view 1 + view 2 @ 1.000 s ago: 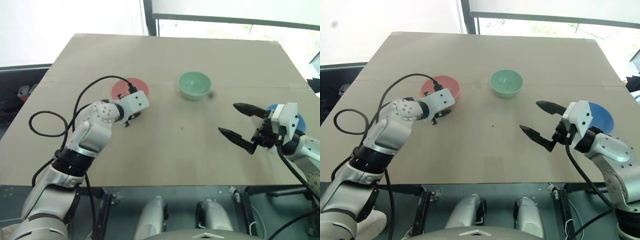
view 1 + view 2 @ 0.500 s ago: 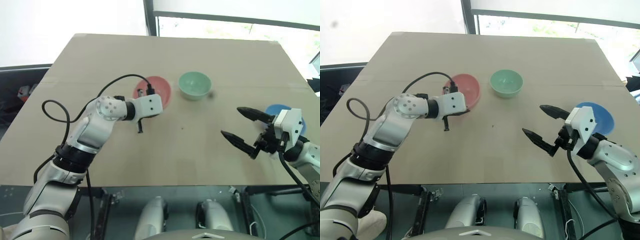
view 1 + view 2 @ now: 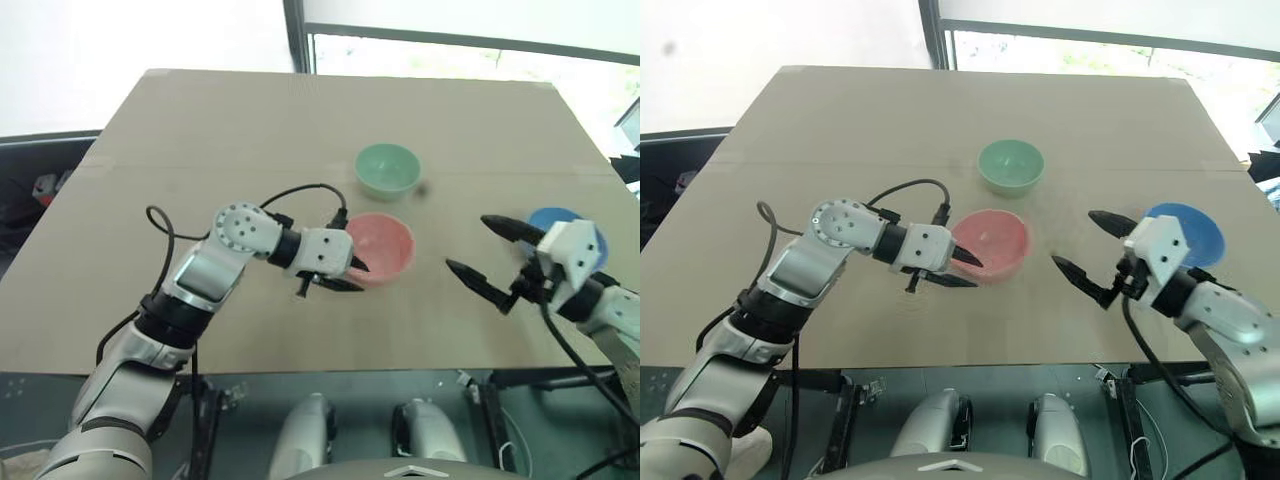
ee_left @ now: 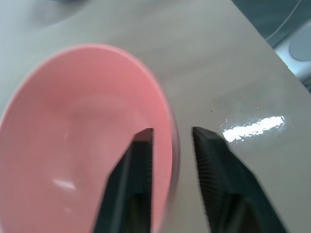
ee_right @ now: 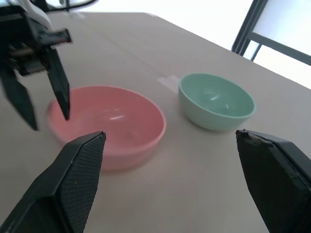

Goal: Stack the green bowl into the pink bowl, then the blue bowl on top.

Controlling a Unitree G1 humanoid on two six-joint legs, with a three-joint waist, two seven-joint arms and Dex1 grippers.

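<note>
Here the left gripper [image 3: 350, 276] straddles the near-left rim of the pink bowl [image 3: 385, 245], one finger inside and one outside, jaws parted with a gap to the wall, so the bowl sits released at mid-table. The green bowl [image 3: 388, 169] stands just beyond it, the blue bowl [image 3: 560, 222] behind the wide-open, empty right gripper [image 3: 488, 256]. Judging by this, the left gripper should lift clear without nudging the rim before the green bowl is fetched

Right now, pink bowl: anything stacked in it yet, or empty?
Empty. The pink bowl shows only bare inner surface; the green bowl sits apart behind it on the table. Left gripper straddles its rim.
</note>
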